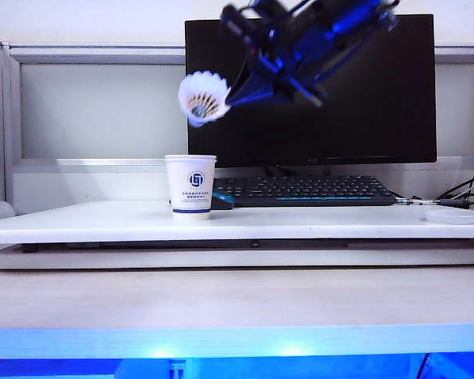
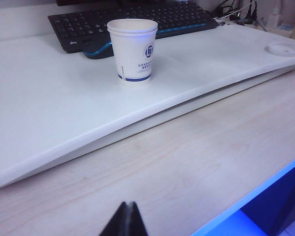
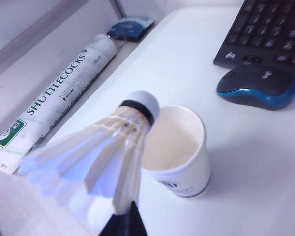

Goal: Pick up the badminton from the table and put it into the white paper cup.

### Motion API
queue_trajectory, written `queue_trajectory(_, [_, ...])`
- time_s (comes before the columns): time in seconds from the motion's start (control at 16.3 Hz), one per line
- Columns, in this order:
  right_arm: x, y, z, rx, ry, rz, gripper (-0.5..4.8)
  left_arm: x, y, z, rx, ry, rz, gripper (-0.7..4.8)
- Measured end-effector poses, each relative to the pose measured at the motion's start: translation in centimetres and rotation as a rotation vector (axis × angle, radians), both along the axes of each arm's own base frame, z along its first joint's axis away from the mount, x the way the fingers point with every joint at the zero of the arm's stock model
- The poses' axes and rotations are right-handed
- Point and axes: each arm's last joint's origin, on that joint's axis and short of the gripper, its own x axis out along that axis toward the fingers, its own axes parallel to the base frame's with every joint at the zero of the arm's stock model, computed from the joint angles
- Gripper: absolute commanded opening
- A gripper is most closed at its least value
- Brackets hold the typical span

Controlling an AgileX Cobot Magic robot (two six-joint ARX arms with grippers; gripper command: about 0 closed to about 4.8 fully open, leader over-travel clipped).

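Overhead, the right end effector (image 1: 235, 95) hung well above the desk (image 1: 103, 225), in front of the dark monitor (image 1: 379, 103). Its jaws were closed narrow on the feather skirt of the badminton (image 1: 204, 98), which was held in the air, clear of every surface. In the exterior view the shuttlecock sat above the white paper cup (image 1: 191, 186) and slightly toward the right. The arm behind it was motion-blurred, so individual fingers could not be made out there.

In the right wrist view the right end effector (image 3: 124, 223) showed only as a dark wedge at the frame edge, fingers pressed together on the feathers. The badminton (image 3: 103, 157) pointed its rounded cork tip away from the camera, toward the cup's open mouth. The white paper cup (image 3: 179, 152) stood upright on the desk (image 3: 246, 162), its interior empty; the shuttlecock's skirt covered part of its rim. A blue-and-black mouse (image 3: 258, 88) lay beyond the cup, beside a black keyboard (image 3: 270, 34) cut off by the frame. A shuttlecock tube (image 3: 56, 101) lay off the board's left side, its near end cropped.

The left end effector (image 2: 125, 221) appeared only as a dark closed tip low over the bare wooden surface (image 2: 187, 172), holding nothing. A white round disc (image 2: 282, 48) rested near the board's corner.
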Motion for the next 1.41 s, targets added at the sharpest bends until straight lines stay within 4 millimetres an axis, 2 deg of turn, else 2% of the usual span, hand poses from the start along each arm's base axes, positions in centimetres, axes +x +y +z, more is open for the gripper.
queue_trajectory(0.06, [1.1,0.7,-1.3,-0.005,0.044,0.006,-0.01,0.0,0.0,0.0,0.000,0.000,0.000,-0.05])
queue_trajectory(0.12, [1.1,0.7,-1.3,-0.006,0.044,0.006,0.02,0.0,0.0,0.0,0.000,0.001,0.000,-0.05])
queue_trajectory(0.18, [1.1,0.7,-1.3,-0.005,0.044,0.006,0.99,0.0,0.0,0.0,0.000,0.001,0.000,-0.05])
queue_trajectory(0.25, [1.2,0.8,-1.0,0.014,0.016,0.006,0.99,0.0,0.0,0.0,0.000,0.000,0.000,-0.05])
queue_trajectory(0.31, [1.3,0.8,-0.7,0.026,-0.008,0.006,1.78,0.0,0.0,0.0,0.000,0.000,0.000,-0.05])
queue_trajectory(0.37, [1.4,0.9,-0.4,0.043,-0.037,0.005,2.16,0.0,0.0,0.0,0.000,0.001,0.000,-0.05])
queue_trajectory(0.49, [1.5,0.9,0.1,0.067,-0.080,0.005,3.99,0.0,0.0,0.0,0.000,0.000,0.000,-0.05])
queue_trajectory(0.55, [1.6,0.9,0.2,0.071,-0.093,-0.007,4.11,0.0,0.0,0.0,0.000,-0.001,0.000,-0.05])
queue_trajectory(0.61, [1.6,0.5,0.6,0.062,-0.105,-0.066,1.28,0.0,0.0,0.0,0.000,-0.003,0.000,-0.05])
queue_trajectory(0.67, [1.4,-0.1,1.2,0.053,-0.105,-0.098,-0.22,0.0,0.0,0.1,0.000,-0.007,0.000,-0.05])
queue_trajectory(0.8, [0.7,-2.1,2.9,-0.021,-0.149,-0.148,-0.05,0.0,0.0,0.1,0.000,-0.012,0.000,-0.05])
queue_trajectory(0.92, [-1.0,-4.3,5.9,-0.140,-0.278,-0.253,-0.05,0.0,0.0,0.1,0.000,-0.013,0.003,-0.05])
queue_trajectory(1.04, [-2.8,-6.6,7.6,-0.150,-0.338,-0.308,-0.05,0.1,0.1,0.1,0.006,-0.013,0.041,-0.05])
queue_trajectory(1.23, [-5.3,-10.6,7.1,-0.166,-0.350,-0.416,-0.05,0.1,0.3,0.1,0.016,-0.014,0.100,-0.05])
queue_trajectory(1.35, [-7.9,-13.2,5.5,-0.187,-0.326,-0.483,-0.05,0.2,0.3,0.2,0.019,-0.019,0.120,-0.05])
queue_trajectory(1.41, [-11.3,-15.6,4.0,-0.188,-0.337,-0.558,-0.05,0.3,0.5,0.2,0.031,-0.023,0.196,-0.05])
